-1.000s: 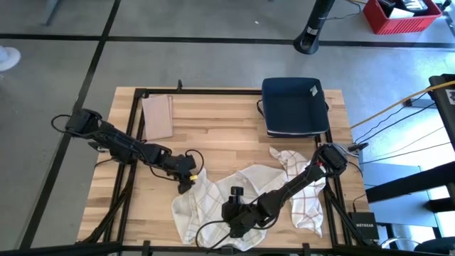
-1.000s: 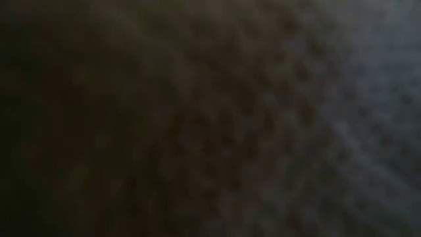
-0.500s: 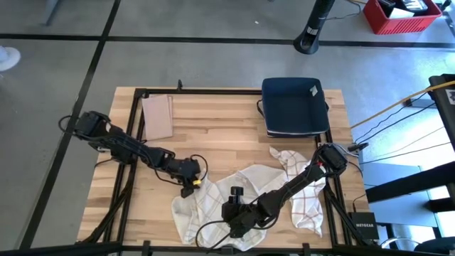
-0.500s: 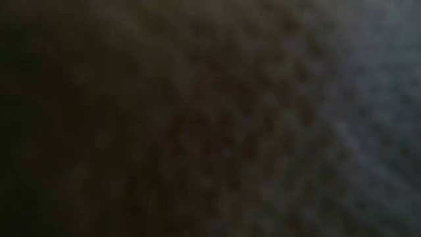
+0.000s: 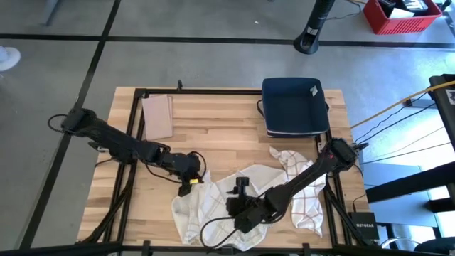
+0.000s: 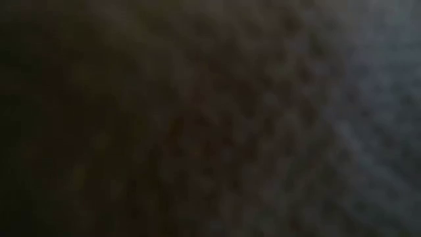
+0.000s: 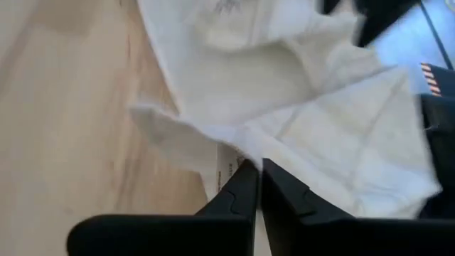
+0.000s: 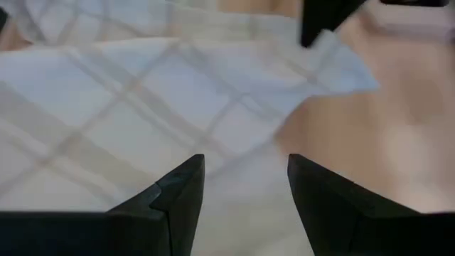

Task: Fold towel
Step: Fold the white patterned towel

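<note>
In the left wrist view we see the two dark fingers (image 7: 245, 188) of the left gripper (image 5: 190, 180) pressed together, and a corner of the white towel (image 5: 256, 192) is pinched between their tips. The edge of the cloth with a small label lies just at the fingertips. From above, this gripper sits at the left end of the towel, low over the wooden table (image 5: 220, 131).

The fingers (image 8: 178, 188) of the right gripper (image 5: 242, 186) stand apart with a clear gap between them, and nothing is between them. They hover well above the checked cloth, near the middle of the towel, and the right arm lies across the cloth from the table's right side.

The towel is crumpled and spread along the near half of the table, from the left gripper to right of the middle. Behind it, at the far right, a dark blue tray (image 5: 293, 107) rests on the table. At the far left lies a flat brownish piece (image 5: 158, 117), well apart from the towel. The low view shows us only darkness.
</note>
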Controlling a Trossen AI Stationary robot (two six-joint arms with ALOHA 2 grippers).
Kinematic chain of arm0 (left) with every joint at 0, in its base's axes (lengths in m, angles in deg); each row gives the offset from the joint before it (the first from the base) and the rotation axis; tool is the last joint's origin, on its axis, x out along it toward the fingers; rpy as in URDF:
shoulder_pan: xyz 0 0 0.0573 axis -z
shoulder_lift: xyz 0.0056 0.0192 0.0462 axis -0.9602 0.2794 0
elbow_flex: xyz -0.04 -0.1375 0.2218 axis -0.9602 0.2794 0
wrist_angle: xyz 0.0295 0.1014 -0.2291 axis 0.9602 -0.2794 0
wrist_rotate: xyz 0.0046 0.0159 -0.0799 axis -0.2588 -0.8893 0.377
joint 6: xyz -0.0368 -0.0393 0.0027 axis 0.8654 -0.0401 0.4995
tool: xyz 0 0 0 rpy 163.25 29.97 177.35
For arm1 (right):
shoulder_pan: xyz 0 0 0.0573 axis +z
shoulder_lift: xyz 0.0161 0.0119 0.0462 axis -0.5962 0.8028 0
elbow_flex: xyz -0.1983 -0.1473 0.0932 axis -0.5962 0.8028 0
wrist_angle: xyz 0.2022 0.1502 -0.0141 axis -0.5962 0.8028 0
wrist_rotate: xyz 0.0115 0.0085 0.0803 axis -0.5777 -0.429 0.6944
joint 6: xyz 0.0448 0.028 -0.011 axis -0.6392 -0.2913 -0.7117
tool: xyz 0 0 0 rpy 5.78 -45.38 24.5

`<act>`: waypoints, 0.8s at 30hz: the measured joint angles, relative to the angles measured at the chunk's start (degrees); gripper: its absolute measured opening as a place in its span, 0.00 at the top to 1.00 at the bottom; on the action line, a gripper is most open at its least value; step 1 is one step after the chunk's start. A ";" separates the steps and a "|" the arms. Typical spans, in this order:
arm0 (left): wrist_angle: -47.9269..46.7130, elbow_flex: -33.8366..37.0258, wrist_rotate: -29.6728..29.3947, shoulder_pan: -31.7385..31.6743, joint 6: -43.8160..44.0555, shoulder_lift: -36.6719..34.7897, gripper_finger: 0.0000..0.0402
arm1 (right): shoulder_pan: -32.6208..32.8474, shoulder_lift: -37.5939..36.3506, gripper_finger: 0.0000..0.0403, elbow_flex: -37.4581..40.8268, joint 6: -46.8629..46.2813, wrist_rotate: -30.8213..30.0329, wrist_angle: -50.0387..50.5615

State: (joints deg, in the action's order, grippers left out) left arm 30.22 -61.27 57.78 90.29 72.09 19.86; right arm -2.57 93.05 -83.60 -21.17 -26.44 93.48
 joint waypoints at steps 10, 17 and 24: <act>-9.45 -9.85 -1.19 0.67 -5.56 -6.90 0.99 | -9.15 -9.63 0.49 -0.07 15.90 3.97 -1.52; -10.21 -9.79 -1.09 5.74 -3.56 -4.56 0.99 | -16.35 -9.30 0.49 4.14 18.44 22.43 -12.48; -9.87 -9.79 -1.17 7.41 -2.40 -3.27 0.99 | -19.67 -9.21 0.49 9.77 20.29 35.39 -25.21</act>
State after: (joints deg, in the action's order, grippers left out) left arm 20.35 -71.06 56.61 97.69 69.69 16.59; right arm -22.24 83.84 -73.84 -0.89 8.95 68.27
